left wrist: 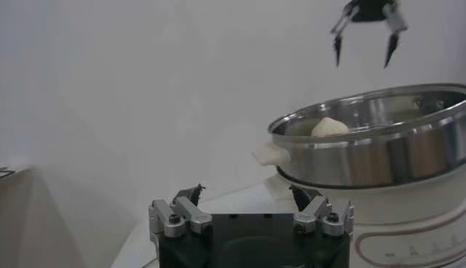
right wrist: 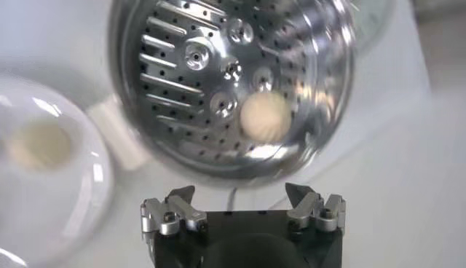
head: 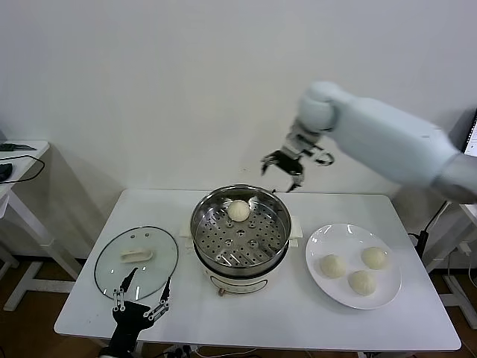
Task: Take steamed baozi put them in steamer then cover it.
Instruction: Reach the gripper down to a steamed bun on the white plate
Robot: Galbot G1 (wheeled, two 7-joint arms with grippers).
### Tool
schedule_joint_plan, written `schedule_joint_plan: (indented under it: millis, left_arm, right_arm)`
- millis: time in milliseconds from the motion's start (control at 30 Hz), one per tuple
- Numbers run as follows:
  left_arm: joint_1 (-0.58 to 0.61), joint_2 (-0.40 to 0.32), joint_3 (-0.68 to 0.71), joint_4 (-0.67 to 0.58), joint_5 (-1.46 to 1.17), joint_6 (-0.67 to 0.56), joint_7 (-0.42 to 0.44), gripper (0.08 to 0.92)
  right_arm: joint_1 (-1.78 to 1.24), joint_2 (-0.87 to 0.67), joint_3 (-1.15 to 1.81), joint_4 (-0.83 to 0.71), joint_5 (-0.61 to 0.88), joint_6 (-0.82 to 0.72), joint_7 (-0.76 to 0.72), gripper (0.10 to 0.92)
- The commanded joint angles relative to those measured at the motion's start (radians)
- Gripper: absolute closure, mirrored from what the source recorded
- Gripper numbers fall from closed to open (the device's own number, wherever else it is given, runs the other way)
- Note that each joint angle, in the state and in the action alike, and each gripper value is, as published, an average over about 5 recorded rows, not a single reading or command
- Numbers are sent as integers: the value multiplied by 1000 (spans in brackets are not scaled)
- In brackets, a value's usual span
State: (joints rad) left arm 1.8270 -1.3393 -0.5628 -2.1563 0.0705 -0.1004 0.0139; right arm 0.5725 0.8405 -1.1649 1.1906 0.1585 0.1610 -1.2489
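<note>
Hovering arm: right gripper (head: 287, 170) hangs in the air above and behind the far rim of the steamer, touching nothing; its fingers are spread wide and empty; the left wrist view shows it (left wrist: 364, 42) high over the pot with both dark tips apart
Steamer (head: 240, 233): round shiny steel pot on a cream-white base, at the middle of the table (head: 89, 313); lid off; perforated tray bare except for one bun; seen also from the side (left wrist: 378, 149) and from above (right wrist: 226, 80)
Bun in steamer (head: 238, 210): one steamed baozi lying on the tray near the far wall of the pot; its top shows over the rim (left wrist: 330, 127); from the right wrist it lies on the holes (right wrist: 266, 116)
Buns on plate: three more baozi (head: 332, 265), (head: 374, 257), (head: 363, 282) grouped on the white plate (head: 322, 240), to the robot's right of the steamer; plate just beside the base, not touching the pot
Glass lid (head: 112, 280): flat on the table to the robot's left of the steamer, cream handle upward
Left gripper (head: 141, 294): high above the near edge of the table, over the near rim of the lid; fingers wide apart, holding nothing
</note>
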Motion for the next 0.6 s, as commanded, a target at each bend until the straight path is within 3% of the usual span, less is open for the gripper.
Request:
schedule_joint_plan:
  millis: [33,600]
  left_arm:
    - [-6,4,13,9,6,0,4,177]
    - [-4,-1,10,8,10,-2,1,177]
  right_arm:
    - [-14,-337,-222,95,223,-246,92,203]
    - [-288,-294,-154,121,176,-301,267,203]
